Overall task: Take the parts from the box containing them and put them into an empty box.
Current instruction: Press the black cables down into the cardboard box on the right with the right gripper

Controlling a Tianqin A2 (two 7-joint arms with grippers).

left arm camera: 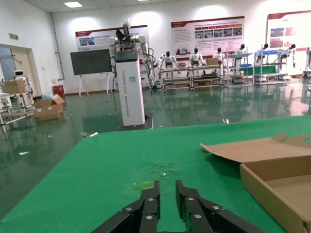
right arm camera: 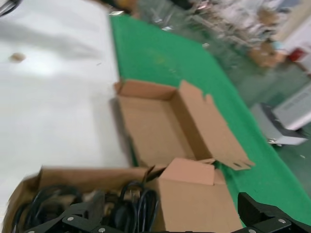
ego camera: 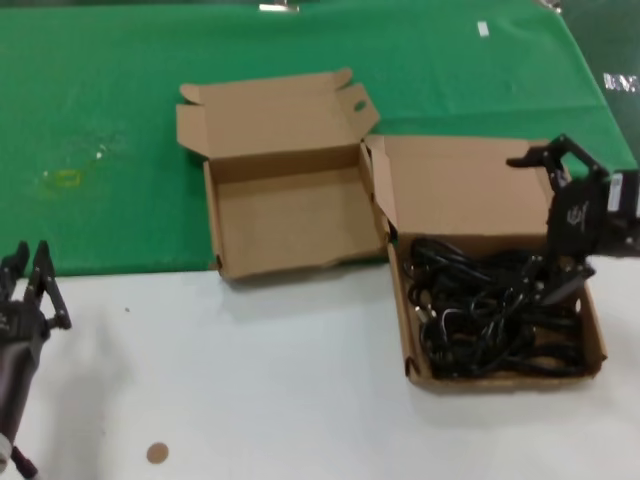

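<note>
The parts, a tangle of black cables (ego camera: 490,305) with plugs, fill the right cardboard box (ego camera: 500,378), which has a straight front wall. The empty box (ego camera: 290,215) stands close beside it on the left with its lid back. My right gripper (ego camera: 555,220) is open wide at the full box's right side; one finger is above the cables and the other is up by the lid. The right wrist view shows the cables (right arm camera: 121,204), this box's wall (right arm camera: 87,174) and the empty box (right arm camera: 146,121). My left gripper (ego camera: 28,270) is parked at the table's near left, its fingers (left arm camera: 150,204) a narrow gap apart and empty.
A green cloth (ego camera: 100,100) covers the far half of the table and bare white tabletop (ego camera: 250,380) the near half. A small brown disc (ego camera: 157,453) lies near the front edge. The cloth has a yellowish stain (ego camera: 65,178). The empty box's corner (left arm camera: 282,179) shows in the left wrist view.
</note>
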